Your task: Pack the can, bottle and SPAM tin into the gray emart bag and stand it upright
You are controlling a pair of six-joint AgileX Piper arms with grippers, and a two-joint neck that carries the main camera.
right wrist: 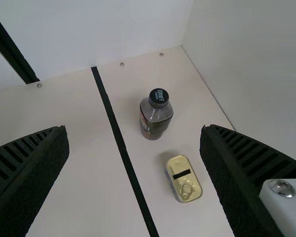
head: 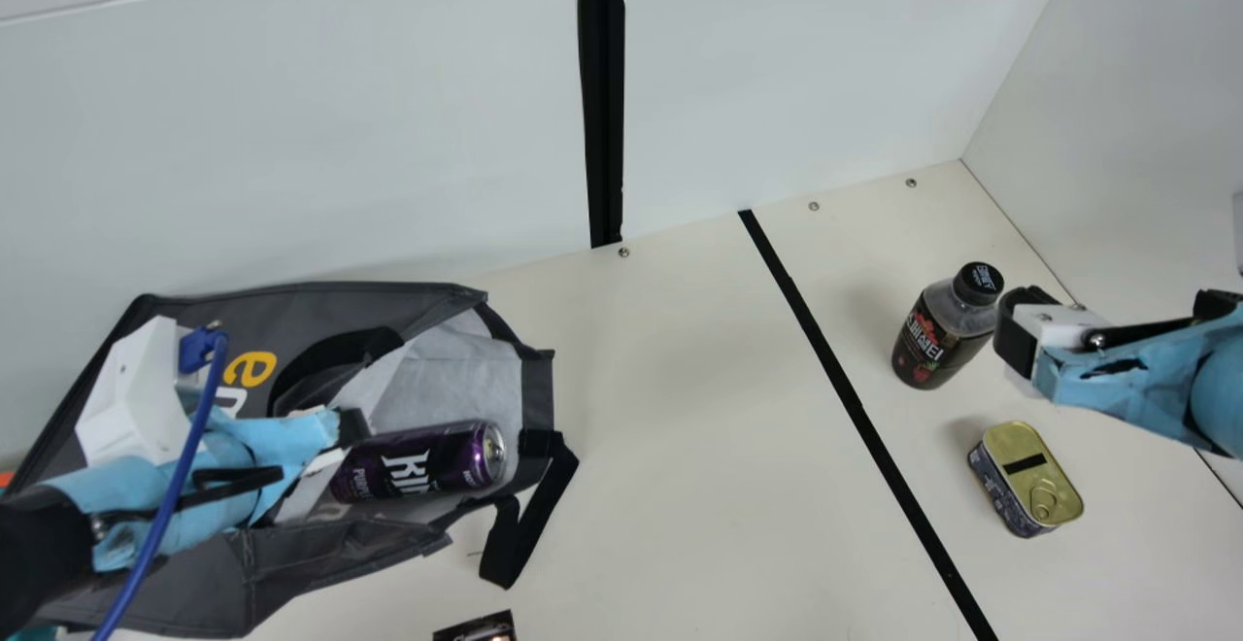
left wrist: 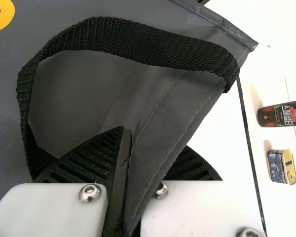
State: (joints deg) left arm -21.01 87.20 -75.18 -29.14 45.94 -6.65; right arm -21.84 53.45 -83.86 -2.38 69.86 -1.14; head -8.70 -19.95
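Observation:
The gray emart bag [head: 335, 549] lies on its side at the left, mouth facing right. The purple can [head: 419, 462] lies inside that mouth, its top end outward. At the bag's opening is my left gripper [head: 335, 437]; in its wrist view the left gripper [left wrist: 126, 182] is shut on the fabric edge of the bag [left wrist: 155, 133], below a black strap. The dark bottle [head: 940, 330] stands at the right, and the SPAM tin [head: 1029, 486] is in front of it. My right gripper [head: 1015, 340] is high above the table; in its wrist view the right gripper [right wrist: 135, 163] stands open, holding nothing.
A black tape line [head: 855, 403] crosses the cream table [head: 680, 427] between bag and bottle. Pale walls [head: 777, 58] rise behind and at the right. A small dark printed object [head: 478, 627] shows at the near edge. One bag strap [head: 524, 524] trails on the table.

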